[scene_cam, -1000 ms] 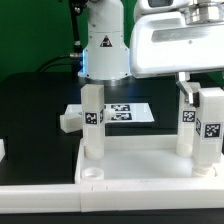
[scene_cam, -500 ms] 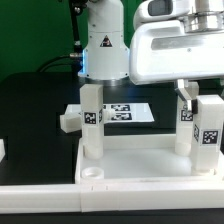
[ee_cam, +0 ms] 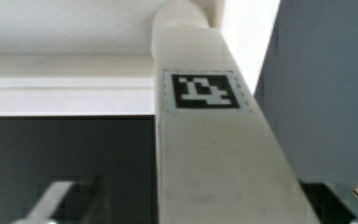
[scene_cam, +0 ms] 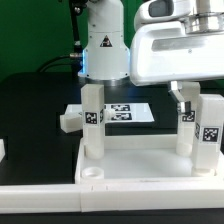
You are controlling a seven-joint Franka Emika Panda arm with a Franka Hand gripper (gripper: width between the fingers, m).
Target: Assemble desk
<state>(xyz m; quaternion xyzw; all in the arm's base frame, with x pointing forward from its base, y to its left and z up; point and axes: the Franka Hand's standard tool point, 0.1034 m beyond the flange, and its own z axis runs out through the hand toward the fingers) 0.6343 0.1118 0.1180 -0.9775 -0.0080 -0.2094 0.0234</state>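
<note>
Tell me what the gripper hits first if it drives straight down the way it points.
Most likely the leg standing between the fingers of the gripper; below that, the tabletop. Depth is hard to judge from here.

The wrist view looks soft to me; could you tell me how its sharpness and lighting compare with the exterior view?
Wrist view: the leg fills the frame close up, its edges soft, its tag blurred but readable, the background part dark table, part bright white tabletop. Exterior view: sharper overall, evenly lit, the legs' tags crisp; the white tool and tabletop look bright and nearly washed out against the black table, with a blue glow at the arm's base.
</note>
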